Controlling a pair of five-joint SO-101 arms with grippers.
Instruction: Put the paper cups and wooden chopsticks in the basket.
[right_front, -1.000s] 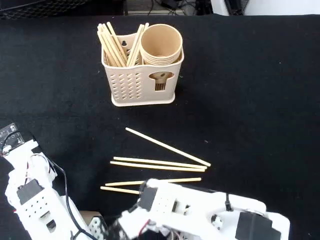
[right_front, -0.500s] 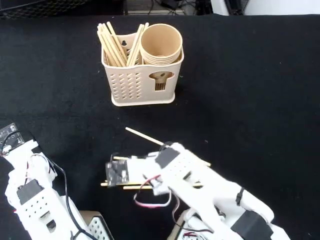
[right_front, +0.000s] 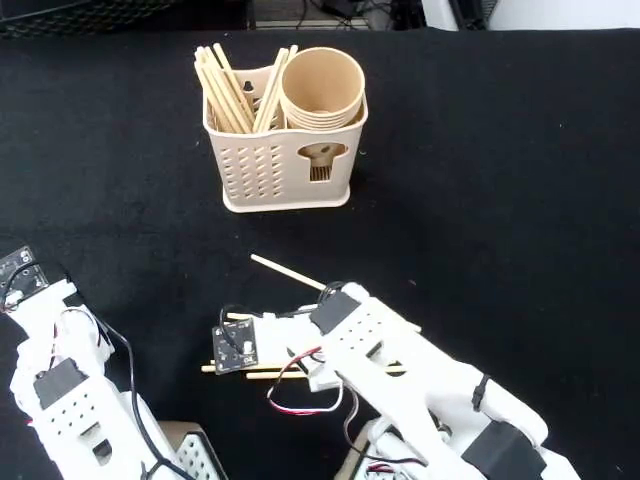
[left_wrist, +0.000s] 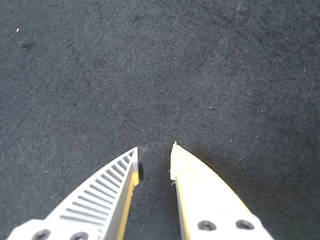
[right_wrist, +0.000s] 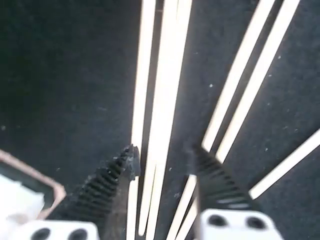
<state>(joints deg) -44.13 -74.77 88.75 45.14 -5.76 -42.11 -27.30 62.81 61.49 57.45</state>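
- The left gripper (left_wrist: 155, 150) hangs over bare black cloth (left_wrist: 150, 60), fingers slightly parted, holding nothing.
- The right gripper (right_wrist: 165, 152) is spread over the loose chopsticks (right_front: 285, 271) lying on the cloth.
- Farther back, the basket (right_front: 270, 170) holds upright chopsticks (right_front: 222, 90) in one compartment and stacked paper cups (right_front: 320, 85) in the other.

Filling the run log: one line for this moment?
right gripper: open over loose chopsticks | left gripper: open above cloth | basket: paper cups, stowed chopsticks inside | stage: pre-grasp
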